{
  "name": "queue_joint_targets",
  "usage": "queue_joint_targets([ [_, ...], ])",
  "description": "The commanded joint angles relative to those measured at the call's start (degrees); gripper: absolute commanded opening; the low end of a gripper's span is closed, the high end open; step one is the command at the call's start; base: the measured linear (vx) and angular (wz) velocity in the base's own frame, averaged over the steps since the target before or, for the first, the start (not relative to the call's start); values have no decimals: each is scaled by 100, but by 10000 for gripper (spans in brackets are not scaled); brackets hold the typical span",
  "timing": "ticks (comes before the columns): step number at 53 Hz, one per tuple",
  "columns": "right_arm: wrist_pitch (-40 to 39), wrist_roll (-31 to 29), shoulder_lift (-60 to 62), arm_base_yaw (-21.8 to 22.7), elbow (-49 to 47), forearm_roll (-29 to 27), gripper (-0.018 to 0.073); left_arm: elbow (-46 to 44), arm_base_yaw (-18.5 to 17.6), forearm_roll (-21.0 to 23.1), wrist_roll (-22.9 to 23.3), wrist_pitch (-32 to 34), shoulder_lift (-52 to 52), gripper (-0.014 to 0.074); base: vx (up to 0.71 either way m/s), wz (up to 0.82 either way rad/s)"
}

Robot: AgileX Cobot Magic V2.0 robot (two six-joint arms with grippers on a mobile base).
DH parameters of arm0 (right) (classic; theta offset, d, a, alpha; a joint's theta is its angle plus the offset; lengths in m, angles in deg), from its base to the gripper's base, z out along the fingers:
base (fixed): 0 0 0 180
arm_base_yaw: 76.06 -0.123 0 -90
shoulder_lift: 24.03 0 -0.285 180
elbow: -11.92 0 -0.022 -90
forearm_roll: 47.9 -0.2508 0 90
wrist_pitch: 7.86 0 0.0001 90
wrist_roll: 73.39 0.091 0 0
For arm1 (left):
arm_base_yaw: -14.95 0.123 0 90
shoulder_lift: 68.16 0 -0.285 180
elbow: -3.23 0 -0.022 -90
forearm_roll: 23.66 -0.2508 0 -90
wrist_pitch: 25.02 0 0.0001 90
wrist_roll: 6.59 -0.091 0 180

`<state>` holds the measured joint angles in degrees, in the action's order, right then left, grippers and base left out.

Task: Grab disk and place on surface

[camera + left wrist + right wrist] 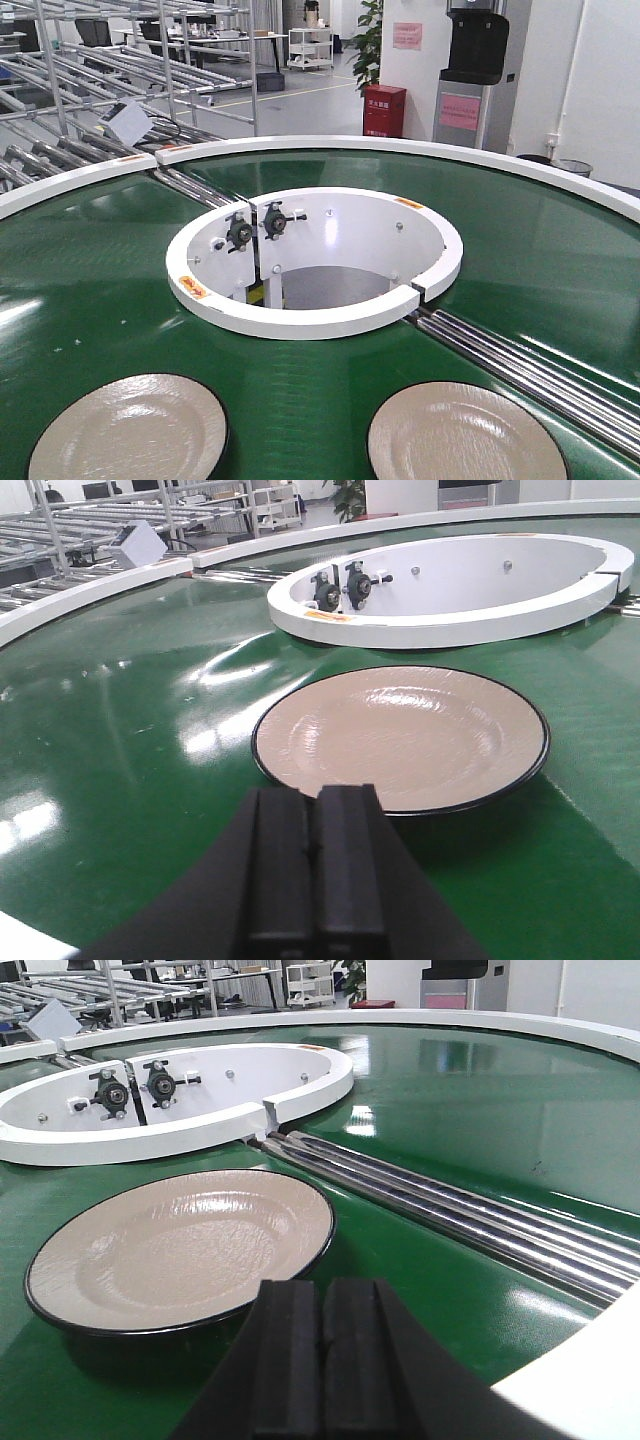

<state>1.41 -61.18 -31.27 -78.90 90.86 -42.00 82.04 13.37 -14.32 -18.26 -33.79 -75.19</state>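
Observation:
Two beige disks with black rims lie flat on the green ring conveyor belt [90, 290]. The left disk [128, 428] [400, 735] sits just beyond my left gripper [316, 792], whose black jaws are pressed together with nothing between them. The right disk [465, 435] [180, 1245] lies ahead and to the left of my right gripper [322, 1285], which is shut and empty too. Neither gripper touches a disk. The belt's dark glossy surface is in view.
A white ring-shaped hub [315, 260] with two black bearings stands in the belt's middle. Steel rollers [530, 365] [450, 1215] cross the belt to the right of the right disk. A white outer rim [400, 147] borders the belt. Metal racks [120, 60] stand behind.

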Motion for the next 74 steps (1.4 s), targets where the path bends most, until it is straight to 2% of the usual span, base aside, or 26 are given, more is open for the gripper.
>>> queue_joint_targets([
  [1, -441, 6, 51, 17, 104, 77, -6, 69, -17, 19, 38, 446, 63, -1, 0, 0],
  [37, -454, 6, 51, 17, 104, 77, -6, 69, -17, 19, 38, 490, 63, -1, 0, 0],
  [43, -614, 11, 51, 17, 104, 77, -6, 69, -17, 19, 38, 846, 63, -1, 0, 0],
  [47, -862, 5, 51, 17, 104, 83, -6, 12, -17, 19, 38, 1366, 63, -1, 0, 0],
  [51, -1490, 11, 51, 17, 91, 82, -6, -1, -17, 19, 88, 2246, 63, -1, 0, 0],
  [55, -2156, 103, 51, 17, 33, 14, -6, -44, -17, 25, 323, 3161, 63, -1, 0, 0],
  [58, -2190, 219, 51, 17, -211, -61, -6, -306, -17, 15, 566, 3409, 63, -1, 0, 0],
  [60, -2055, 220, 46, 17, -453, -54, -6, -591, -17, 6, 594, 3280, 58, -1, 0, 0],
  [63, -1766, 109, 29, 17, -960, -22, -6, -1278, -17, -48, 484, 2743, -15, -1, 0, 0],
  [67, -1523, -226, -201, 17, -1820, 62, -6, -2160, -17, -186, 111, 2186, -350, -1, 0, 0],
  [71, -1408, -460, -675, 17, -2656, 83, -6, -3145, -17, -187, -251, 1850, -1030, -1, 0, 0],
  [74, -1384, -503, -1199, 17, -3296, 83, -6, -3748, -17, -176, -268, 1637, -1574, -1, 0, 0],
])
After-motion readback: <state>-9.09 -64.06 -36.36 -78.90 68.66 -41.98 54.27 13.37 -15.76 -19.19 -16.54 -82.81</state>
